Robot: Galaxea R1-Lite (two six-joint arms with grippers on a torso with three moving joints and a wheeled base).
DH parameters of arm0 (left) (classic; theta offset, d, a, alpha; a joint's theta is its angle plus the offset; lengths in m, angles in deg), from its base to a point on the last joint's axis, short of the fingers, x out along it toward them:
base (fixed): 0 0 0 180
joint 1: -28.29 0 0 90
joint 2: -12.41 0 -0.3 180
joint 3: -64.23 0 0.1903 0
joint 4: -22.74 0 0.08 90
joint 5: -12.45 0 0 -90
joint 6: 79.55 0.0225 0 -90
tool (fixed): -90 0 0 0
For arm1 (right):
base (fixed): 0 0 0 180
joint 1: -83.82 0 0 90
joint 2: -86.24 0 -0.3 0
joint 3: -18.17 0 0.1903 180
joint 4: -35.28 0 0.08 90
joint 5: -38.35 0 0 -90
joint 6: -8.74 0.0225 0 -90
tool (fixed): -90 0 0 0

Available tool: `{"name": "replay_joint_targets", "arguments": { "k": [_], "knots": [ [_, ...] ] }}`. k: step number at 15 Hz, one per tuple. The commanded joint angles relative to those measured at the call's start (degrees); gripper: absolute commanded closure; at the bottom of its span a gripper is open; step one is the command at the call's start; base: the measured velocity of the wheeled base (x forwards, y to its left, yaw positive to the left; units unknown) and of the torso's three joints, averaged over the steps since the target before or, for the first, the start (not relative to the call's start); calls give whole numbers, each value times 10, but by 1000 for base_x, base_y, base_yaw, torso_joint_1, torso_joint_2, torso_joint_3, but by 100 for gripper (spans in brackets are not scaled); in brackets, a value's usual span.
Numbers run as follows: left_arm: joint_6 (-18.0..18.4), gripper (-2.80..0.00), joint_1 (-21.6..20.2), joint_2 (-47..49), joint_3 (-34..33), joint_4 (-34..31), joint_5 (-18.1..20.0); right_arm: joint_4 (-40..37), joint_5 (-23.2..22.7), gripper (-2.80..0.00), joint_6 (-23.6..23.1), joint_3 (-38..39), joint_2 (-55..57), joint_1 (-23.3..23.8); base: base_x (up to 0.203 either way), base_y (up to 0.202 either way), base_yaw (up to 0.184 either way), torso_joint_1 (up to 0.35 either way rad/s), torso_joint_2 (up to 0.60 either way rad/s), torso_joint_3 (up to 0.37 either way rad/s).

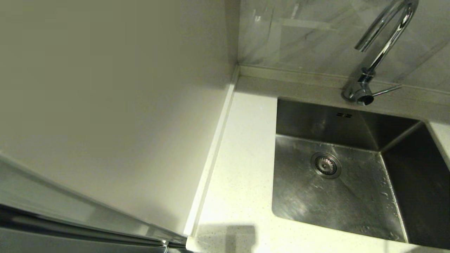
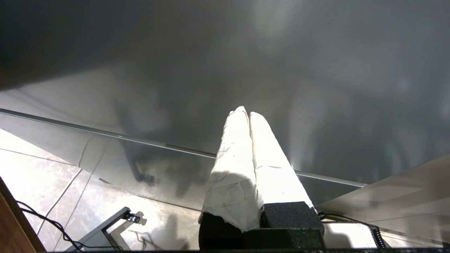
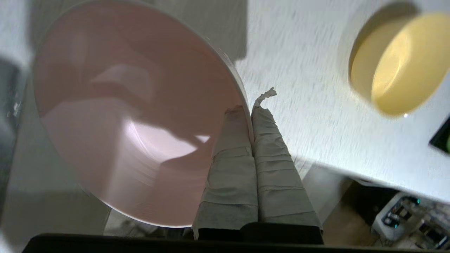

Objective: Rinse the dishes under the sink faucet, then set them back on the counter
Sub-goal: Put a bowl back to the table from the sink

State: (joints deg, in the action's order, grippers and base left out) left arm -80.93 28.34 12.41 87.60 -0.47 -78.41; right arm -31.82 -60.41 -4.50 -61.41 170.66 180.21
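Note:
In the right wrist view my right gripper is shut on the rim of the pale pink bowl, one finger inside and one outside. The bowl hangs tilted above the white speckled counter. A second small bowl, cream-yellow in this light, sits on that counter. No pale blue bowl shows. The head view holds the chrome faucet with its side lever, and the steel sink with its drain, but no gripper or bowl. My left gripper is shut on nothing, low beside a dark panel.
A plain cream wall panel borders the counter on the left of the head view. A dark device lies at the counter's edge near the cream-yellow bowl. The left wrist view shows tiled floor and cables.

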Motion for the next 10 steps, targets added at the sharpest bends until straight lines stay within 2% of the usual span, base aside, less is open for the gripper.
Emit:
{"name": "replay_joint_targets", "arguments": {
  "k": [1, 7, 10],
  "knots": [
    [0, 0, 0, -2, 0, 0, 0, 63, -2, 0, -3, 14, 60, -3, 0, 0, 0, 0, 0, 0],
    [0, 0, 0, -2, 0, 0, 0, 82, -6, 0, -9, 22, 104, -45, 0, 0, 0, 0, 0, 0],
    [0, 0, 0, -2, 0, 0, 0, 82, -27, 0, -16, 23, 89, -70, 0, 0, 0, 0, 0, 0]
  ]
}}
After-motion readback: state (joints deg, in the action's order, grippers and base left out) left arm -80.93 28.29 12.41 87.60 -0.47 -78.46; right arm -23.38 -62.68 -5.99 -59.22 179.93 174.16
